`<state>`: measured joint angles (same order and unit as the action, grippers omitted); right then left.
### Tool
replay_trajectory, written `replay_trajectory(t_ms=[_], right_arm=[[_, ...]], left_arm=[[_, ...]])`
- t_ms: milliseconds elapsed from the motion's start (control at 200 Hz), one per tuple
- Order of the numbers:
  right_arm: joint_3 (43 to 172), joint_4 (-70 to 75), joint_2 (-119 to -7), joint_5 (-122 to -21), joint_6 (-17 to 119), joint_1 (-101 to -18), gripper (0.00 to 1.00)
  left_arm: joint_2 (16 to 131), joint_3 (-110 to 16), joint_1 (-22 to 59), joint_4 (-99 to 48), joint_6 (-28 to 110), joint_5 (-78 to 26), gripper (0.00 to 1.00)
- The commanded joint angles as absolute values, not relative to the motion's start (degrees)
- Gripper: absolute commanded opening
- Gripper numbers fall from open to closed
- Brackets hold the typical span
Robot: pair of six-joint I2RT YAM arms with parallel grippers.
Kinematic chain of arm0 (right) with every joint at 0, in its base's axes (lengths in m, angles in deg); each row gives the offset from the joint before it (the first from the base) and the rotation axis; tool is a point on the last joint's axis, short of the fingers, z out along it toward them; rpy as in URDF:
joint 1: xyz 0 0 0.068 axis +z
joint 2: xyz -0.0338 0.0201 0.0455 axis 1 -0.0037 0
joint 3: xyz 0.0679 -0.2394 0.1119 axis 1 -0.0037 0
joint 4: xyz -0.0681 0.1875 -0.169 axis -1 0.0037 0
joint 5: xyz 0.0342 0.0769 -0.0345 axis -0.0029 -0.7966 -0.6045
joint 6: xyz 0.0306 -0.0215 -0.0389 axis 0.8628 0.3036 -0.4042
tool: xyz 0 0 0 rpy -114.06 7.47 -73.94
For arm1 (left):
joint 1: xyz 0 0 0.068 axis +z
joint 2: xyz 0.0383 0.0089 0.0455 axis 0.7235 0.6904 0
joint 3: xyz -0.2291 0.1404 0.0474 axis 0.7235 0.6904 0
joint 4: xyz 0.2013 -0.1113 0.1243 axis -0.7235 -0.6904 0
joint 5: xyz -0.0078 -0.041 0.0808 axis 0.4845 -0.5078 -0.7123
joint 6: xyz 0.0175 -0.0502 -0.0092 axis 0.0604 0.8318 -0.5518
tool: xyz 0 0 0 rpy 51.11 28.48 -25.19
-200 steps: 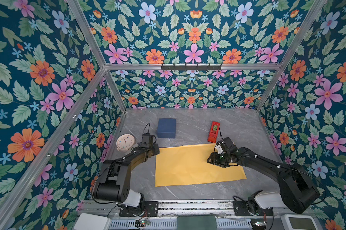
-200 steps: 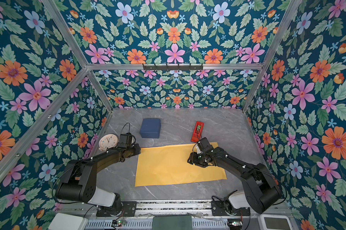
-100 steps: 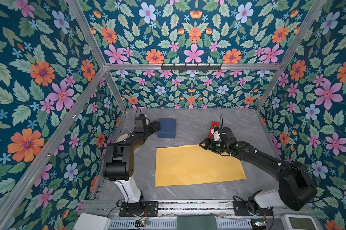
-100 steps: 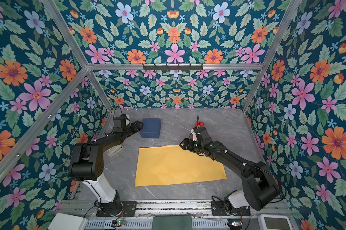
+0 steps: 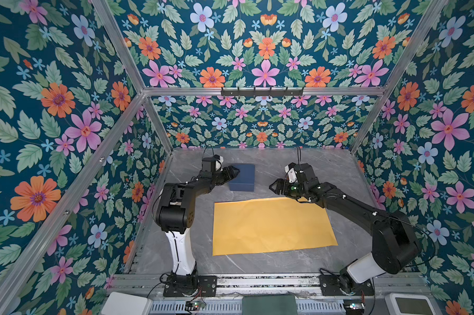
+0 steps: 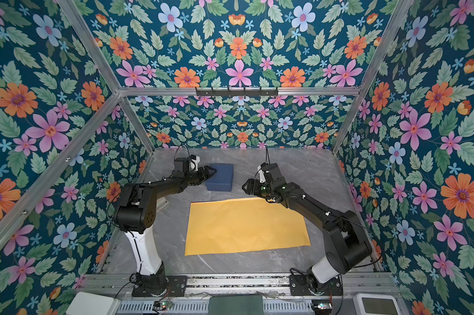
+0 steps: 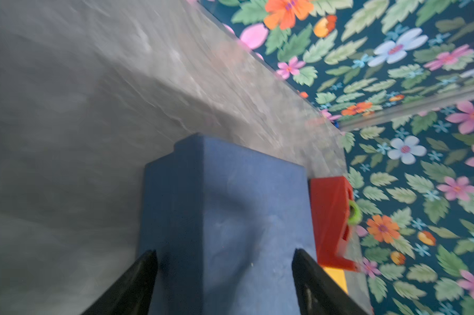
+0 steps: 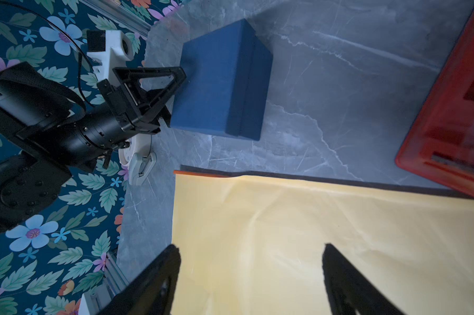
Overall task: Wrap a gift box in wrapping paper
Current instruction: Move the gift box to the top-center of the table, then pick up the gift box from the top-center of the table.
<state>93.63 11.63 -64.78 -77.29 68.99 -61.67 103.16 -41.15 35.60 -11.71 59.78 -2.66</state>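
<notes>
We held the left gripper point(image 5: 235, 172) wide at the gift box point(image 5: 244, 178), likely to move it onto the wrapping paper point(image 5: 271, 226); the right gripper point(image 5: 272, 188) gaped empty.

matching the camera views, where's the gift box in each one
top view: gift box back left, beyond the wrapping paper
top view: gift box same spot
left wrist: gift box fills the middle
right wrist: gift box beyond the wrapping paper
shared: left pincer at its edge
</notes>
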Motion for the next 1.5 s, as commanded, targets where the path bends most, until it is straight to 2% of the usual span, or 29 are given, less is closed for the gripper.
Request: replay_trajectory(t_ms=[0,155,390,620,840,1085,1495], right_arm=[[97.25,10.92,-68.10,-78.70,68.35,-61.59,0.82],[106.32,10.90,-77.51,-79.21,69.07,-61.63,0.82],[119.78,14.83,-90.74,-75.63,70.77,-63.28,0.85],[131.57,16.52,-101.59,-85.30,70.97,-63.99,0.84],[135.54,14.37,-107.23,-91.49,74.84,-63.25,0.81],[134.43,10.08,-108.05,-94.74,78.51,-61.92,0.76],[121.50,1.89,-97.05,-98.44,82.97,-61.92,0.71]], left_arm=[[101.73,-40.97,35.25,-7.59,61.52,0.81,0.81],[99.71,-39.45,38.30,-10.18,60.63,-4.08,0.83],[100.40,-39.75,36.79,-11.09,61.19,-3.40,0.84],[103.58,-43.69,34.66,-16.74,57.98,-4.22,0.86],[104.63,-40.88,33.20,-13.30,60.01,-2.13,0.86],[104.58,-37.47,30.69,-6.59,64.71,-0.29,0.84],[99.88,-34.86,24.11,1.68,73.20,3.53,0.80]])
